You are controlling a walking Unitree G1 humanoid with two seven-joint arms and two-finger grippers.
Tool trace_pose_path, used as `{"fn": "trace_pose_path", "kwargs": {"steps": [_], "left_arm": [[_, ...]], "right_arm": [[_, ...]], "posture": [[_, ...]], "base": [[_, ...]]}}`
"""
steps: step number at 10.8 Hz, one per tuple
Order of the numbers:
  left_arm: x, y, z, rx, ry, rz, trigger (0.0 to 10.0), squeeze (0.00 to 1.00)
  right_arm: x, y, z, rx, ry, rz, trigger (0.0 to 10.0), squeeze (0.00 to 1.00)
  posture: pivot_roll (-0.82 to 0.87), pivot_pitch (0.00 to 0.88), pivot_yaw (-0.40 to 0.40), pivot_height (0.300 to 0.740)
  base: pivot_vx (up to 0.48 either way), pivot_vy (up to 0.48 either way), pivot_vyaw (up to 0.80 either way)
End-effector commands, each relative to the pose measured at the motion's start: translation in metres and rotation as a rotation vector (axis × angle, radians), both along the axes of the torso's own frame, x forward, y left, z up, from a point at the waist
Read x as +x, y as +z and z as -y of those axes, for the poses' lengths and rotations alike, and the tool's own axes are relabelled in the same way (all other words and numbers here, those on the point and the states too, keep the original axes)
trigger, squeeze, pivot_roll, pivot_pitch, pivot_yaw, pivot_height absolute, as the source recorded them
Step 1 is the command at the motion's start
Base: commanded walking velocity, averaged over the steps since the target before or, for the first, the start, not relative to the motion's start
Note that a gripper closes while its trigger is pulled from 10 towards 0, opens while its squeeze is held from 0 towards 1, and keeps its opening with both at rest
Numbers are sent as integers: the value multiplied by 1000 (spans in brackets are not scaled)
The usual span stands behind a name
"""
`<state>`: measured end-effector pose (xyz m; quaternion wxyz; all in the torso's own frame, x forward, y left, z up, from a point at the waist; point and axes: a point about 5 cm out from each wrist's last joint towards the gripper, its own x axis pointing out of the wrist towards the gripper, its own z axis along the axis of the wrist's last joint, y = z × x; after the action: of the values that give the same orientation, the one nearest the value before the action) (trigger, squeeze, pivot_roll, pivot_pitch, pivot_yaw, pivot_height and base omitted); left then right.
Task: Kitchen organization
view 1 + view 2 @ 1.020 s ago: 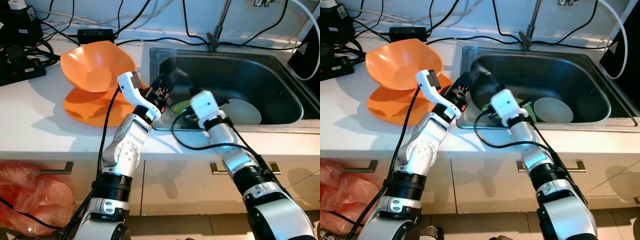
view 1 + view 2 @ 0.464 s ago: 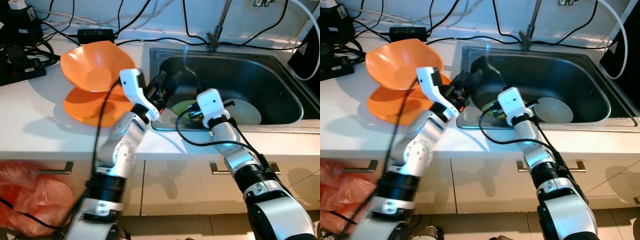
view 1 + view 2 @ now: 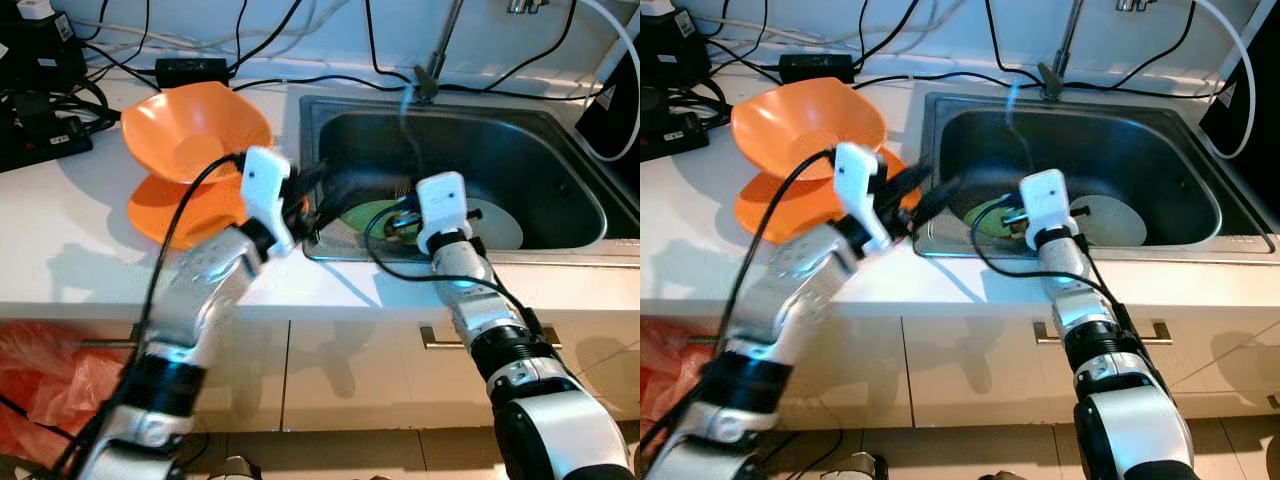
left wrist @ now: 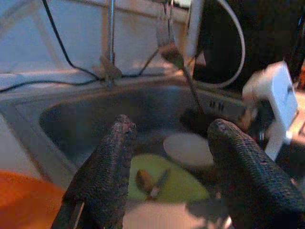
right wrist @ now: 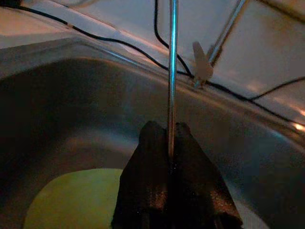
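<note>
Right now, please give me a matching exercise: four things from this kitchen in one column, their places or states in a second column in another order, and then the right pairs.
Things:
1. fork
2. green plate
3. orange bowl
4. left gripper

Places or states:
A. open, by the left edge of the sink
B. on the counter, left of the sink
C. held upright over the sink, clamped in the right gripper
D. lying on the sink bottom

Pairs: 1-C, 2-D, 3-B, 4-A
</note>
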<state>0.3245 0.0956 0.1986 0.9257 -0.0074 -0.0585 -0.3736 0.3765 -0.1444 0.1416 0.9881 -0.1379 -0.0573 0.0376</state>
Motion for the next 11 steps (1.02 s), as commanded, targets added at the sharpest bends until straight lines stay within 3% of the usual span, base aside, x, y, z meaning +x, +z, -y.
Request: {"fn": "trace_pose_path", "kwargs": {"steps": [1, 4, 8, 11], "left_arm": [[-4, 1, 5, 28, -34, 9, 10000, 0], [-11, -13, -1, 149, -75, -30, 10000, 0], [-19, -24, 5, 266, -155, -75, 10000, 0], [-21, -25, 9, 298, -173, -81, 10000, 0]], "right_arm": [[-2, -14, 11, 42, -39, -78, 10000, 0], [1, -15, 18, 209, -39, -157, 10000, 0], [1, -22, 8, 248, 27, -231, 10000, 0], [-1, -27, 1, 261, 69, -276, 10000, 0]], "posture": [[88, 55, -74, 740], [88, 54, -77, 740], [92, 63, -81, 740], [93, 67, -82, 740]], "base": [[0, 0, 0], [0, 0, 0], [0, 0, 0], [0, 0, 0]]}}
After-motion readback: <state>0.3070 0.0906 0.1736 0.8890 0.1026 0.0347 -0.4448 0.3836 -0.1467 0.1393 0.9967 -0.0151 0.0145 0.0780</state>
